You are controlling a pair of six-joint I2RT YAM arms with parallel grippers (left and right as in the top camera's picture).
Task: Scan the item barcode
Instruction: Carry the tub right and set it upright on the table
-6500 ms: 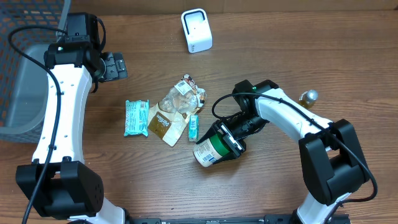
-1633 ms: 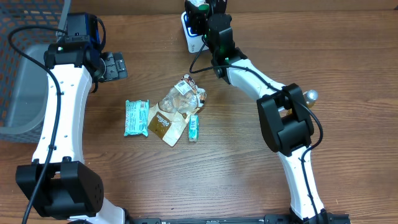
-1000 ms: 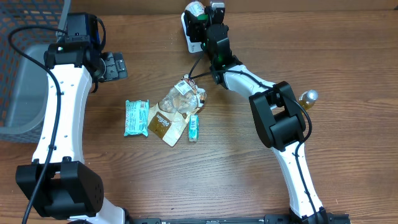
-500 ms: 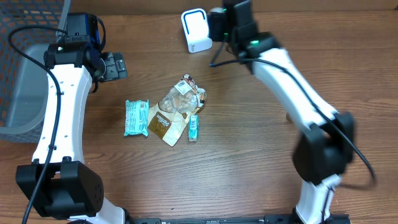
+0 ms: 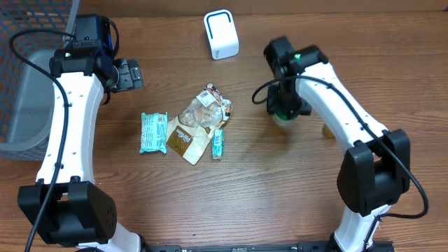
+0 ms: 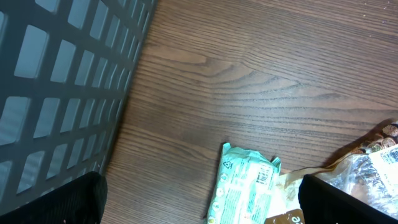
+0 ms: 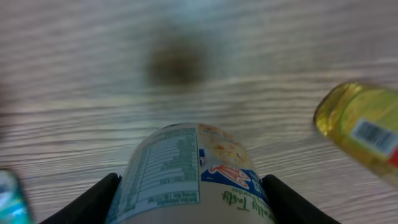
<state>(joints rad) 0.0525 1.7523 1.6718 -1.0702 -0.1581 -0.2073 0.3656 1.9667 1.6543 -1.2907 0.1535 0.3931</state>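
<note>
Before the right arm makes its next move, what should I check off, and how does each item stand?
1. Right gripper closed on the container: ok.
2. Barcode showing on the container: cannot tell; only a nutrition panel and part of the brand label face the wrist camera.
3. Scanner upright and unobstructed: ok.
4. Yellow bottle apart from the container: ok.
5. Left gripper open, empty, away from the snack packets: ok.
6. Container lifted off the table: cannot tell.
</note>
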